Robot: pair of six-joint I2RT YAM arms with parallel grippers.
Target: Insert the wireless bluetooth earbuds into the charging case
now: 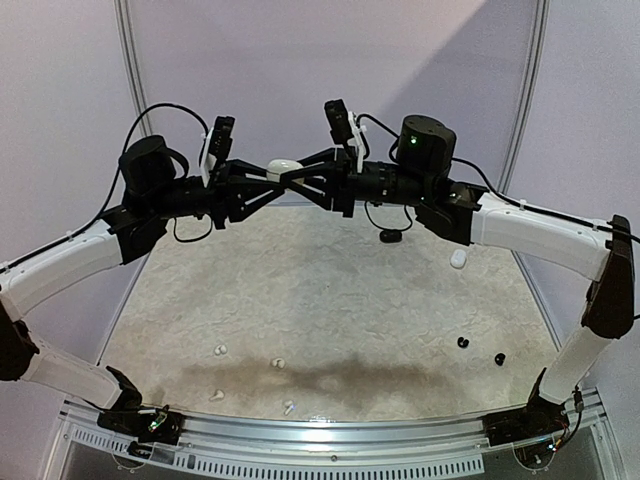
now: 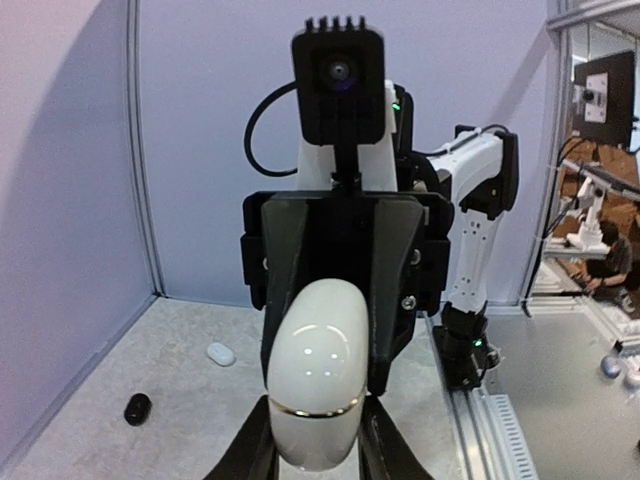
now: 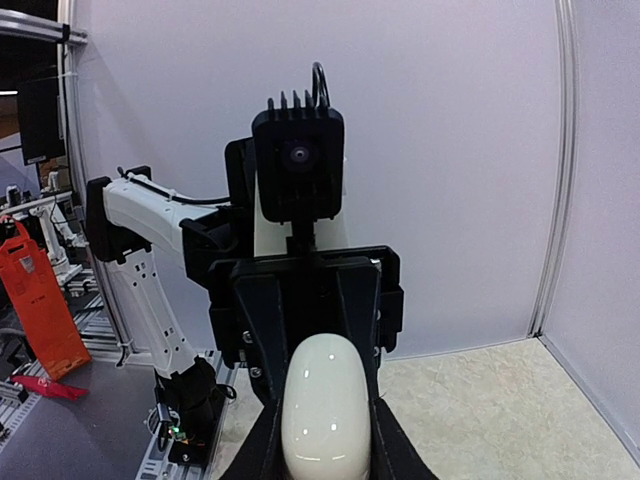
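Observation:
A white pebble-shaped charging case with a gold seam is held up in the air between both arms, above the far side of the table. My left gripper is shut on one end of this case. The right gripper is shut on the other end. Its lid looks closed in both wrist views. The earbuds lie on the table: white ones near the front left, and two black ones at the right.
A black case and a second white case lie on the table at the back right, below the right arm. Grey walls close the back and sides. A metal rail runs along the near edge.

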